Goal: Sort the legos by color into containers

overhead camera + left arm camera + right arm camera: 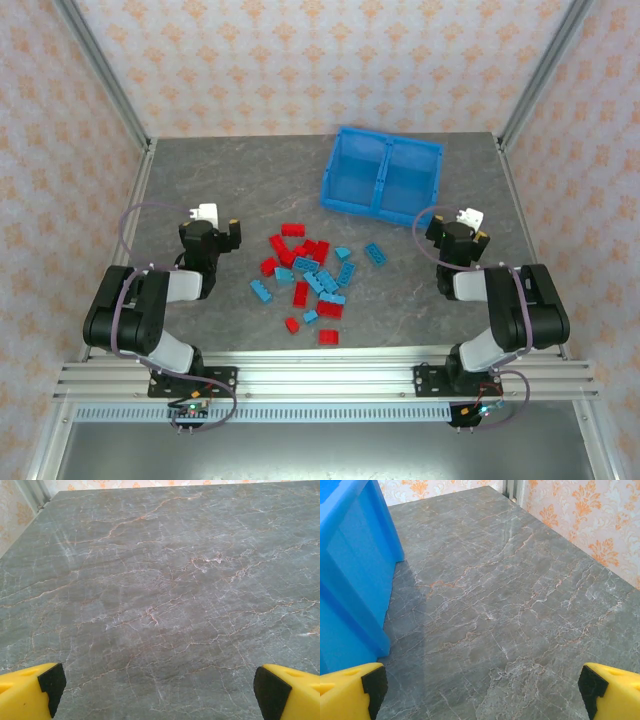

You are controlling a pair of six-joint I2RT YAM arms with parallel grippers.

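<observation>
Small studded plastic bricks (pixel 305 275), bright red and light teal, lie scattered on the grey marbled tabletop (pixel 200 180) just in front of the bright blue translucent two-compartment plastic bin (pixel 383 172), which looks empty. Light, rigid and slick, each probably wants pinching across its flat long sides. The left gripper (pixel 160 685), well left of the bin, and the right gripper (pixel 480 687), off the bin's near right corner, both gape wide, holding nothing

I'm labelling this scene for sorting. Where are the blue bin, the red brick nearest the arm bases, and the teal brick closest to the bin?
blue bin (pixel 352 192), top view, near wall.
red brick (pixel 328 337), top view, its top.
teal brick (pixel 375 253), top view, its middle.
</observation>
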